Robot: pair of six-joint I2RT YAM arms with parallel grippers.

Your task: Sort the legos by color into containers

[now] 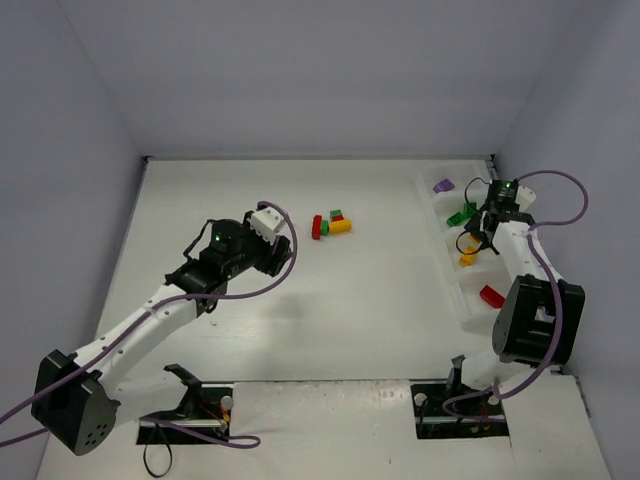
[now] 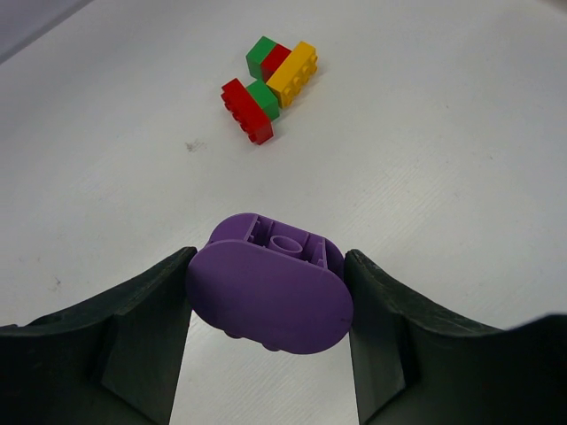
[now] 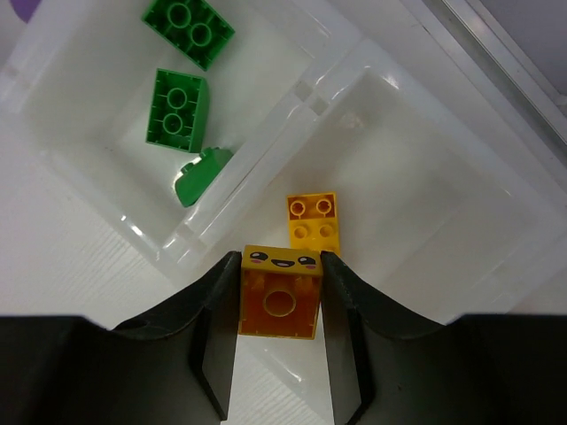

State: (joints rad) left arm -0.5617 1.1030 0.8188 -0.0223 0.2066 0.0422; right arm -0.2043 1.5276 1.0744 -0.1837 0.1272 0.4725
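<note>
1. The yellow brick with a smiley face (image 3: 280,297) is pinched tight in the right claw (image 3: 279,270).
2. It hangs right over the bin (image 3: 425,186) where the other yellow brick (image 3: 312,220) lies. The drop spot looks to be straight below, so I think the claw only needs to let go.
3. The green bricks (image 3: 177,111) lie in the next bin, across a thin wall.
4. The purple brick (image 2: 270,288) is squeezed in the left claw (image 2: 268,270), up above the table (image 1: 380,320).
5. Its home is the bin with a purple piece (image 1: 443,185) at the far end of the tray (image 1: 447,262). That is well off to the right of the left claw. The right arm is much nearer to it.
6. A small pile (image 1: 331,224) of red, green and yellow bricks lies on the table between the left claw and the tray.
</note>
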